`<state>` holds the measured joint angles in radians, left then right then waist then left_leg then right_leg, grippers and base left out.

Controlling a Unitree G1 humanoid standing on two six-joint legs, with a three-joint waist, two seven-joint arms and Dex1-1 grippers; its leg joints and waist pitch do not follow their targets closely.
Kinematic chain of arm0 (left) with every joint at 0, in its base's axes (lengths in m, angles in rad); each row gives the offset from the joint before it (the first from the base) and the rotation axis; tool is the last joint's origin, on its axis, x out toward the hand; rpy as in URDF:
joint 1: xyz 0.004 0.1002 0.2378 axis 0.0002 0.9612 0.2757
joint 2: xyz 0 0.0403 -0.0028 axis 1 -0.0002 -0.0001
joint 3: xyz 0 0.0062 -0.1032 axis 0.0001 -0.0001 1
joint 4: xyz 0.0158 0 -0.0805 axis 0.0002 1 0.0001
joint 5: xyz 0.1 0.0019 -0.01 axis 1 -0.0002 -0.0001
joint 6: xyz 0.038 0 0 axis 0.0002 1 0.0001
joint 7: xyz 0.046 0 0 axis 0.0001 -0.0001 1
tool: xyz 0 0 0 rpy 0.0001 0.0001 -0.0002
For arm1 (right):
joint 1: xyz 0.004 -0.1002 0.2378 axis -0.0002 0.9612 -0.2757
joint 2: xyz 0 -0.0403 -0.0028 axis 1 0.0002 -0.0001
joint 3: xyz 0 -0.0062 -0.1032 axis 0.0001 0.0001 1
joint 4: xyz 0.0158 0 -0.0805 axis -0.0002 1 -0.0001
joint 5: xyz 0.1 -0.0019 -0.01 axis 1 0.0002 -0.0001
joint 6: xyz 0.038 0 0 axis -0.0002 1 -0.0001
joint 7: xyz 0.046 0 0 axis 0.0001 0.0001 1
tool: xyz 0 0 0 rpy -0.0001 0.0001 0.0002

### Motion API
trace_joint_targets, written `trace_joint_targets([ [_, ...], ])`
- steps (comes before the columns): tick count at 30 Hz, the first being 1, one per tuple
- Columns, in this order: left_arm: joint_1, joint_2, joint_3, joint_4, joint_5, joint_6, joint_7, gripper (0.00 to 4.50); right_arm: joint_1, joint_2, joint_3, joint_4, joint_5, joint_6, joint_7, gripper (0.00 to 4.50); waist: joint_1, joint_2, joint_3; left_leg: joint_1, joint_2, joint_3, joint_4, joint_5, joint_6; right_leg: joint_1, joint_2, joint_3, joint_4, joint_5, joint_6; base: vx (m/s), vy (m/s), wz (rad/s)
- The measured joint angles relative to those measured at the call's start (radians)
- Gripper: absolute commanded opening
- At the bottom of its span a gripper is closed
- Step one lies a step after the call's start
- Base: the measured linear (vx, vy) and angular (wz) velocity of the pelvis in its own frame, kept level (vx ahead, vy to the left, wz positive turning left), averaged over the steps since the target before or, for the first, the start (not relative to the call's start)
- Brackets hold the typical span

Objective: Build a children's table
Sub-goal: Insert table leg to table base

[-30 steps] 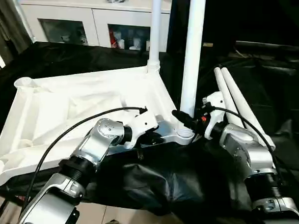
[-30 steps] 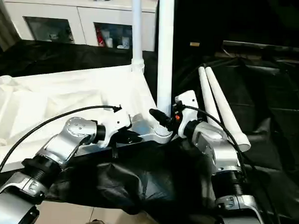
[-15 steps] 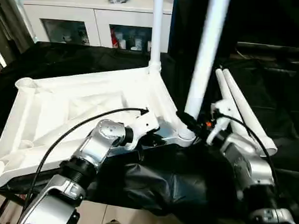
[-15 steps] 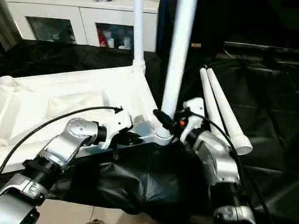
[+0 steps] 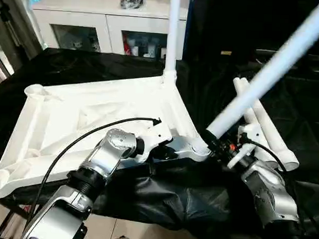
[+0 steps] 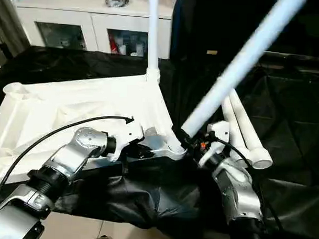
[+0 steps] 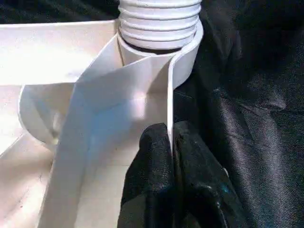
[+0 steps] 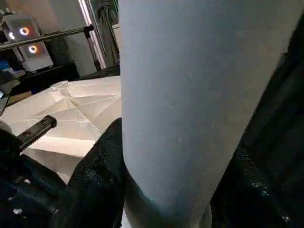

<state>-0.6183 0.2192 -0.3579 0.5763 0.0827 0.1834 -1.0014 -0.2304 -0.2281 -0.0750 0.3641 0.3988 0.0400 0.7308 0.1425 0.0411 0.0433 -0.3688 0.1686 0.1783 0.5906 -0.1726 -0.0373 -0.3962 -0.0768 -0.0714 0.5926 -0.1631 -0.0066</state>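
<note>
On the black-draped work table (image 5: 88, 64), the white tabletop (image 5: 70, 121) is laid underside up. One leg (image 5: 172, 36) is seated upright in the far corner socket. At the near corner socket (image 5: 198, 148), a second leg (image 5: 266, 76) is held tilted steeply toward the right, clamped near its base between the half-open fingers of the right gripper (image 5: 217, 145). The left gripper (image 7: 172, 161) is closed on the tabletop's thin edge wall beside that socket. Two spare legs (image 5: 264, 126) are laid side by side on the cloth at the right.

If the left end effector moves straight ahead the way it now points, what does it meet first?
Probably the threaded base of the tilted leg in the corner socket; the left end effector already pinches the tabletop rim just before it.
</note>
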Motion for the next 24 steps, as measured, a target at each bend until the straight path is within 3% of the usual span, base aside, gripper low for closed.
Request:
trace_joint_targets([
  [8, -0.002, 0.0, -0.002, 0.005, -0.001, -0.007, 0.004, 0.0, -0.002, -0.041, 0.033, -0.018, -0.025, -0.013, 0.011, 1.91, -0.001, 0.0, 0.0, 0.0, 0.0, 0.0, 0.0, 0.0, 0.0, 0.0, 0.0, 0.0, -0.001, 0.0, 0.0, 0.0, 0.0, 0.0],
  [13, -0.002, 0.005, -0.002, 0.005, 0.001, -0.011, 0.006, 0.0, -0.047, -0.092, 0.103, -0.037, -0.116, 0.0, 0.011, 1.91, -0.006, -0.001, 0.001, 0.0, 0.0, 0.0, 0.0, 0.0, 0.0, 0.0, 0.0, 0.0, -0.002, 0.0, 0.0, 0.0, 0.0, 0.0],
  [19, -0.002, 0.017, -0.002, 0.004, 0.001, -0.016, 0.002, 0.0, -0.13, -0.135, 0.165, -0.023, -0.167, 0.061, 0.043, 1.91, -0.026, -0.003, 0.001, -0.001, 0.0, 0.0, 0.0, 0.0, 0.0, 0.0, 0.0, 0.0, -0.004, 0.0, 0.0, 0.0, 0.0, 0.0],
  [24, -0.002, 0.024, -0.003, 0.0, 0.001, -0.016, -0.004, 0.0, -0.188, -0.147, 0.188, 0.03, -0.178, 0.08, 0.096, 1.91, -0.03, -0.009, 0.001, -0.001, 0.0, 0.0, -0.001, 0.0, 0.0, 0.0, 0.0, 0.0, -0.005, 0.0, 0.0, 0.0, 0.0, 0.0],
])
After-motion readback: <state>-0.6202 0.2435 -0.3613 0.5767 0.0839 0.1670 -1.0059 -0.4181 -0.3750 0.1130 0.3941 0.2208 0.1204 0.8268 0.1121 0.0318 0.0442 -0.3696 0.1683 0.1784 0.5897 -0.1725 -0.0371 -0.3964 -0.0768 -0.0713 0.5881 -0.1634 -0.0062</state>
